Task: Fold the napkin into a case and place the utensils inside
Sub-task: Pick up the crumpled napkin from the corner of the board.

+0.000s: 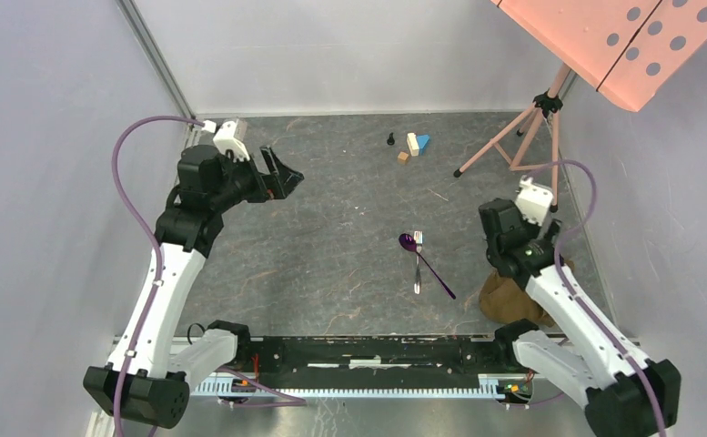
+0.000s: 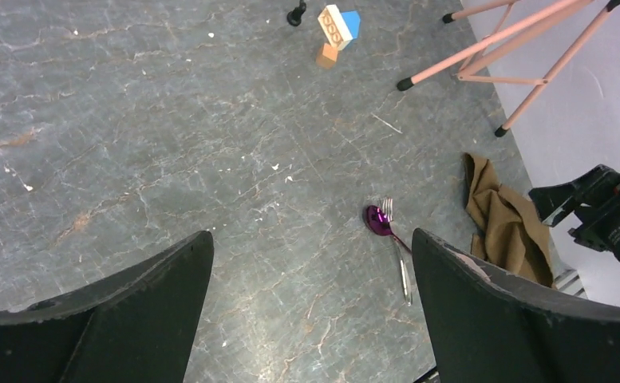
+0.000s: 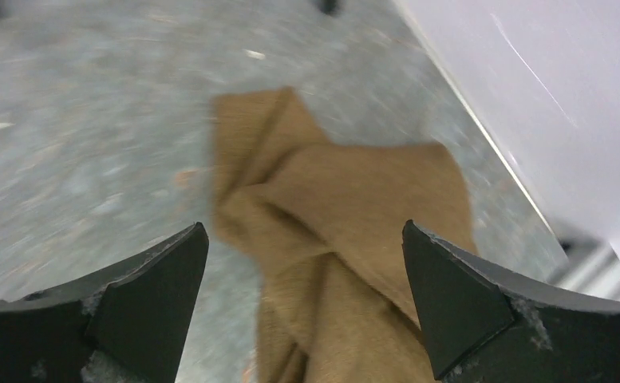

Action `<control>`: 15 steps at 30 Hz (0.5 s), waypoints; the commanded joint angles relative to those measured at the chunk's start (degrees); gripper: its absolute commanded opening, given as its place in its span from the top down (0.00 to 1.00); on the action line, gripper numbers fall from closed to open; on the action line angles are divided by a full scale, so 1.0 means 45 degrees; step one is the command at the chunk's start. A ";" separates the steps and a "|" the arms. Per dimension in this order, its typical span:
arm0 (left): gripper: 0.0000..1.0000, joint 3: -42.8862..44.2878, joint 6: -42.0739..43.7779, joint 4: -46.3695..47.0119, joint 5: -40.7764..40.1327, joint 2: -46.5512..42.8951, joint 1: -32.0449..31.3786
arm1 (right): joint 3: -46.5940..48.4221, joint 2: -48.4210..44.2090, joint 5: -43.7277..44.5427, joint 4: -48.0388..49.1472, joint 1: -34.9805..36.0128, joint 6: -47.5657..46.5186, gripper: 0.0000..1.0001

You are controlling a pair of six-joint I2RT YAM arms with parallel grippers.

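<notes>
Grey table [image 1: 331, 264]: napkin [image 3: 354, 191] bunched directly below right claw [image 3: 302, 239], spread wide; left claw [image 2: 312, 239], also spread, well apart.

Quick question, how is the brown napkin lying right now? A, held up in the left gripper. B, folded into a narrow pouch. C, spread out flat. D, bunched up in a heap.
D: the napkin lies rumpled in a loose heap on the surface, with the open right gripper over it and nothing gripping it.
</notes>
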 commanded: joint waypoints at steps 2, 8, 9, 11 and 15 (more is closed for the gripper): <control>0.00 -0.0590 0.0547 0.1129 0.0197 -0.0396 -0.0010 | -0.0765 0.1122 0.0439 -0.1831 -0.2818 0.3565 0.02; 0.00 -0.1061 0.0502 0.1324 0.0316 -0.0780 -0.0009 | -0.2435 0.1364 -0.1140 -0.0156 -0.3445 0.3727 0.02; 0.00 -0.1098 0.0477 0.1355 0.0363 -0.0791 -0.0009 | -0.2771 0.1309 -0.1354 0.0189 -0.3479 0.3642 0.02; 0.00 -0.1121 0.0440 0.1386 0.0366 -0.0794 -0.0009 | -0.3299 0.1095 -0.1675 0.0822 -0.3565 0.3596 0.03; 0.00 -0.1162 0.0417 0.1383 0.0289 -0.0796 -0.0017 | -0.4570 0.0043 -0.1618 0.2209 -0.3861 0.3357 0.39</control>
